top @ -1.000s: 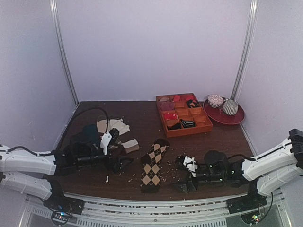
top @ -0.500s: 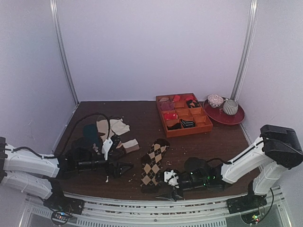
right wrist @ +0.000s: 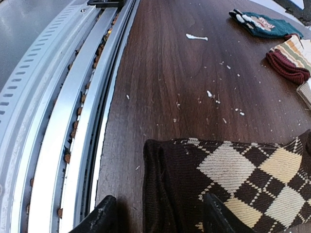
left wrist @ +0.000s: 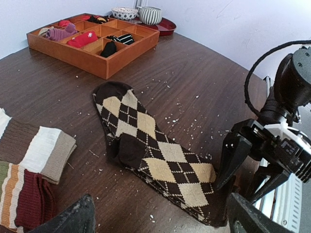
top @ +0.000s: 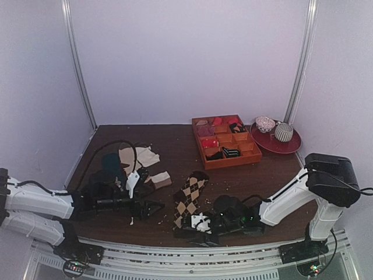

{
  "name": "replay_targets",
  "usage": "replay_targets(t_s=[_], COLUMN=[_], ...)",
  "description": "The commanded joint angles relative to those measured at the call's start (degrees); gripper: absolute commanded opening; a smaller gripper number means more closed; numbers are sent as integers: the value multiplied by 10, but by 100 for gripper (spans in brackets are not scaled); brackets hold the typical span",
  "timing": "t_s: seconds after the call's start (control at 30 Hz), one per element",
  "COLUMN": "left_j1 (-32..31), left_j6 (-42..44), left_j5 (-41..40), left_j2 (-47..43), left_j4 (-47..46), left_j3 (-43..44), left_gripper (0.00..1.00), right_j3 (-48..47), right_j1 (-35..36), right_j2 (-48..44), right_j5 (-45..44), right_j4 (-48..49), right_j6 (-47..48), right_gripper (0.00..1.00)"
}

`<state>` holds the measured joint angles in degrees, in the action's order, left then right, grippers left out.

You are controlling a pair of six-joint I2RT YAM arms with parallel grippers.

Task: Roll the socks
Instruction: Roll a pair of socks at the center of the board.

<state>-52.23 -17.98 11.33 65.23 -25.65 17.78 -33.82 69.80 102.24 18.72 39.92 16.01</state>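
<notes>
Socks (top: pixel 187 198) | flat, lengthwise near-to-far | cuff end nearest, toe end farthest

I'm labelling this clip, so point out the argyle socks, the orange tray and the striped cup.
argyle socks (left wrist: pixel 160 153), left wrist view, mid-length
orange tray (left wrist: pixel 68 55), left wrist view, near wall
striped cup (left wrist: pixel 151 15), left wrist view, side

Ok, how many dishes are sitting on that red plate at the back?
2: a patterned bowl on the left of the red plate in the overhead view, and a striped cup on its right. Anything small behind them would be hidden.
</notes>
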Motion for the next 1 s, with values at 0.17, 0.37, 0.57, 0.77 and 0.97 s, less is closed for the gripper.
replay_targets(t_s=[0.17,0.37,0.57,0.77,0.97], left_j1=[-2,-3,-2,-3,-7], left_j6=[-1,10,33,57,75], left_j5=[13,24,48,116,199], left_j2=[4,3,6,25,84], left_j4=[-19,-16,-41,-102,-148], left_j3=[11,14,9,-4,0], left_gripper=[94,94,92,85,83], right_j3=[-5,-8,-54,-97,-107], right_j1=[-3,-6,-66,-126,-168], right_j2=[15,19,34,82,119], right_j5=[-23,-37,115,228,283], right_j4=[-59,-81,-127,-169,-192], right_j6=[-25,-67,-205,-366,-487], right_gripper=[48,22,13,11,10])
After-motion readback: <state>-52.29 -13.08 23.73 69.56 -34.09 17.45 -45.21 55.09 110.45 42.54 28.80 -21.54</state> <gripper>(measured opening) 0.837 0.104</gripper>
